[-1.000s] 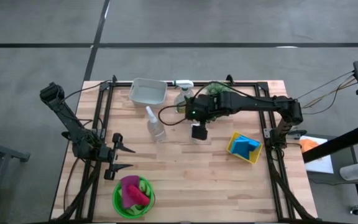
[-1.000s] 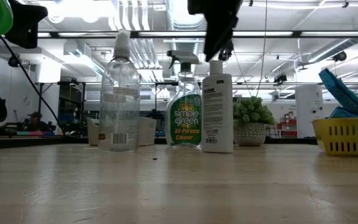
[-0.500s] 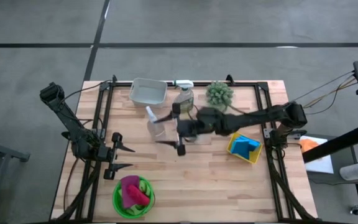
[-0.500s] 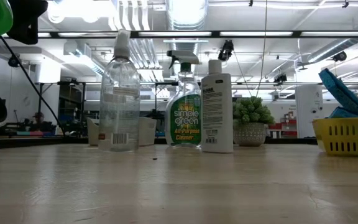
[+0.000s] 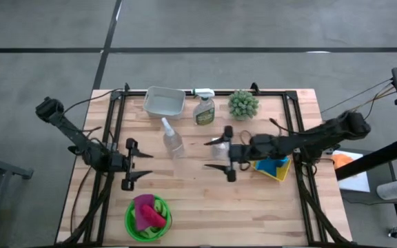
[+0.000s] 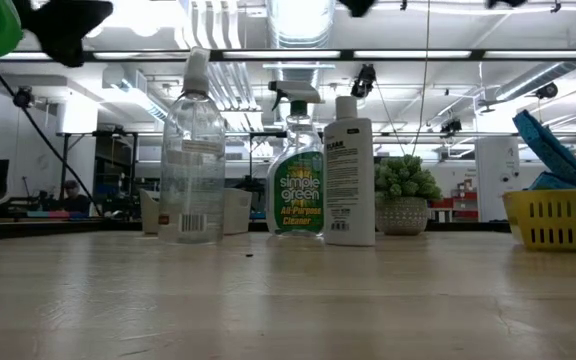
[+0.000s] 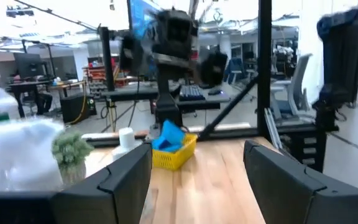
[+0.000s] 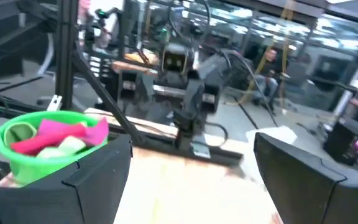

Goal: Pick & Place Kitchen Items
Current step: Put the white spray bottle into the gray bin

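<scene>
Clear plastic spray bottle [image 5: 173, 140], upright

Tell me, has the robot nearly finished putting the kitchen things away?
Partly, it seems. Pink and green cloths sit in the round green bowl, and blue sponges in the yellow basket. Nothing is held: the left gripper and right gripper hang open and empty. The clear spray bottle, green-labelled spray bottle and small white bottle stand loose.

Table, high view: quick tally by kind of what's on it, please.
Bottles: 3 (clear bottle, green spray bottle, white bottle)
Containers: 3 (green bowl, yellow basket, white tray)
Potted plant: 1
Total: 7
</scene>
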You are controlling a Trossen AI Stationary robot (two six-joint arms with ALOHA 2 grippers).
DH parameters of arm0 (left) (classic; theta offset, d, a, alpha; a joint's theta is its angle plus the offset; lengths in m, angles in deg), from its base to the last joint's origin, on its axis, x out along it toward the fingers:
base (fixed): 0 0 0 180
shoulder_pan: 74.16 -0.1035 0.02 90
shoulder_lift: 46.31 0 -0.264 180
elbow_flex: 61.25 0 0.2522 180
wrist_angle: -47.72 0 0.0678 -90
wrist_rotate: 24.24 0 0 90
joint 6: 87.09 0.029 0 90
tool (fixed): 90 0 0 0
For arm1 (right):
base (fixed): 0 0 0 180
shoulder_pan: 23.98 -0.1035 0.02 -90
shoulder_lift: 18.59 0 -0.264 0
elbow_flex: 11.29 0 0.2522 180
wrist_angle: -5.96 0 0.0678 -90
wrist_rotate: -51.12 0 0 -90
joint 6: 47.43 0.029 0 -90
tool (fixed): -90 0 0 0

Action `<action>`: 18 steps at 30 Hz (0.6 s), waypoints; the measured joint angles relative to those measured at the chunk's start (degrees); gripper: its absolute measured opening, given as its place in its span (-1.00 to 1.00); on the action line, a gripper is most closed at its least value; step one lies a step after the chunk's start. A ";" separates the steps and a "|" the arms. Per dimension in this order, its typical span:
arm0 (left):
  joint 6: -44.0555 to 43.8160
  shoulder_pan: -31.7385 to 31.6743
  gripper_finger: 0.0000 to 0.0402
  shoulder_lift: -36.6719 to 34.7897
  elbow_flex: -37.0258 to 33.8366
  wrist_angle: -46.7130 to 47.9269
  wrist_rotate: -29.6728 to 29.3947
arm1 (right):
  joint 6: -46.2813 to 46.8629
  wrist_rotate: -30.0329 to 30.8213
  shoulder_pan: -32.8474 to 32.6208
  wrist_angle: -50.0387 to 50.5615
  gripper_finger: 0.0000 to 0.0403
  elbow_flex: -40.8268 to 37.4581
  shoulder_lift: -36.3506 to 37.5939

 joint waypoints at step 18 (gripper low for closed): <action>-0.99 -44.36 0.27 14.07 43.69 59.30 32.20 | 3.87 12.96 -8.38 0.32 0.66 -15.67 11.02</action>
